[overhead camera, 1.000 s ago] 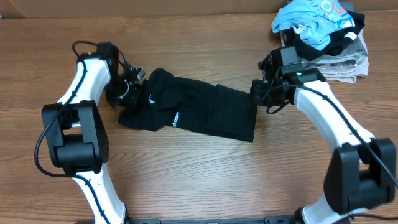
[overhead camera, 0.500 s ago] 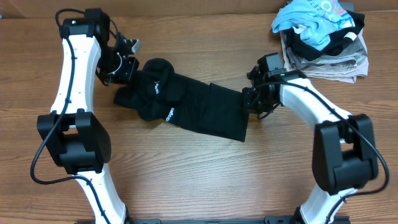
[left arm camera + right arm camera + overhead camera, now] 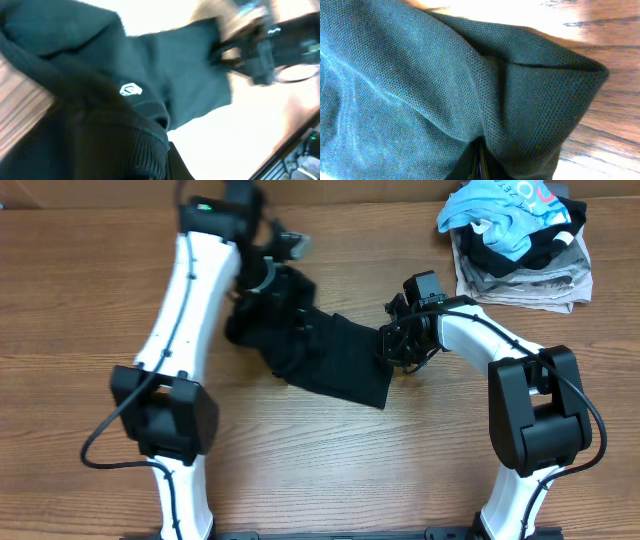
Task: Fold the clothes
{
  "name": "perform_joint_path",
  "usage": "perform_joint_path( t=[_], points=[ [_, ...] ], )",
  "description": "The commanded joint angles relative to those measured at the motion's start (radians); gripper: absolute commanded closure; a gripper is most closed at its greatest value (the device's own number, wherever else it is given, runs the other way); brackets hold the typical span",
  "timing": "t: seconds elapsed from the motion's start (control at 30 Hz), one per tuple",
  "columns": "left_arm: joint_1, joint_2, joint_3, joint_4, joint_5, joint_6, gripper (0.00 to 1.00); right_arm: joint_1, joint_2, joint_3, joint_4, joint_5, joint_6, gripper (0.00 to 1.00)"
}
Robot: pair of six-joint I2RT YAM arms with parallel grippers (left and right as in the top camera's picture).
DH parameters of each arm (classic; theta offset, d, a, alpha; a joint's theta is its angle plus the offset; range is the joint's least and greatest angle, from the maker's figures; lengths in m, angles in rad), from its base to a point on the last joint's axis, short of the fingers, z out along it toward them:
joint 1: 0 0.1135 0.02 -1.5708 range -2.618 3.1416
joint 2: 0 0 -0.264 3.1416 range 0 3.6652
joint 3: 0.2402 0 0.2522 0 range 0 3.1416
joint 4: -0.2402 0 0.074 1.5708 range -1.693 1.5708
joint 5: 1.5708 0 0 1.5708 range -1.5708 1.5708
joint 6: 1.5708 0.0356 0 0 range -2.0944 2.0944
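Observation:
The black garment [image 3: 325,355] lies bunched across the table's middle. Its left end is lifted and drawn over toward the right. My left gripper [image 3: 270,280] is shut on that ribbed end; the left wrist view shows the black fabric [image 3: 100,100] with a small white round logo [image 3: 131,90] hanging below the jaws [image 3: 167,167]. My right gripper [image 3: 392,350] is shut on the garment's right edge, close to the table. The right wrist view is filled with the knit fabric [image 3: 445,85] pinched at the jaws [image 3: 477,167].
A pile of other clothes sits at the back right corner: a light blue shirt [image 3: 505,215] on top of grey-white patterned folded fabric [image 3: 545,280]. Bare wooden table [image 3: 330,470] stretches in front of the garment.
My left gripper has swung up and to the right, carrying the garment's left end over toward the middle. My right gripper has shifted slightly left, still holding the right edge.

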Motion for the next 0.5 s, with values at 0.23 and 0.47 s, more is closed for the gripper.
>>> perform_joint_path(
  t=[0.23,0.47],
  points=[
    [-0.233,-0.005,0.027,0.158,0.028,-0.212,0.96,-0.032,0.046,-0.008,-0.001,-0.043,0.003,0.96],
    [-0.271,-0.003,0.025,0.217,0.007,-0.235,0.96,-0.158,-0.163,0.044,0.011,-0.124,0.068,0.96]
  ],
)
